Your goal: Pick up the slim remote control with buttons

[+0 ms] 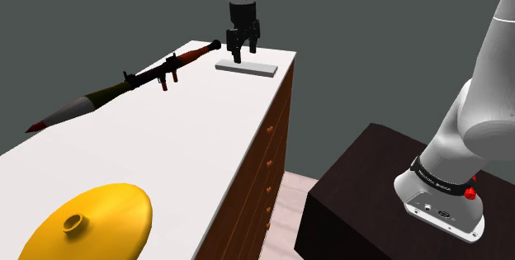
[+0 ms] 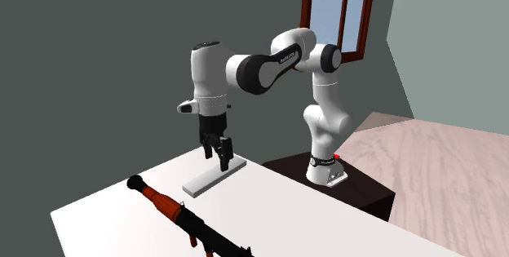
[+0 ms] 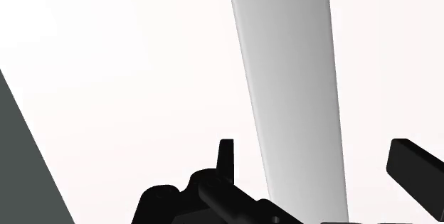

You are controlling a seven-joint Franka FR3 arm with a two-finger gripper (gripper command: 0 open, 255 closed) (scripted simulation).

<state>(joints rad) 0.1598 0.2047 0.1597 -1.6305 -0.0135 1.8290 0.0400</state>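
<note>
The remote (image 1: 248, 68) is drawn as a plain grey slim slab with no buttons showing. It lies flat near the far corner of the white dresser top (image 1: 165, 143). My black gripper (image 1: 243, 54) points straight down over about the middle of it, open, fingertips just above the slab and not touching. From the second exterior view the gripper (image 2: 222, 159) hangs over about the middle of the remote (image 2: 214, 177). In the wrist view the remote (image 3: 292, 80) runs lengthwise between my spread fingers (image 3: 225, 151), with the gripper (image 3: 319, 157) holding nothing.
A long rocket launcher (image 1: 132, 81) with a red-brown tube lies beside the remote, to the shoulder view's left. A yellow domed disc (image 1: 87, 221) sits at the near end. The dresser's drawer front (image 1: 276, 134) drops off beside the dark stand (image 1: 371, 192).
</note>
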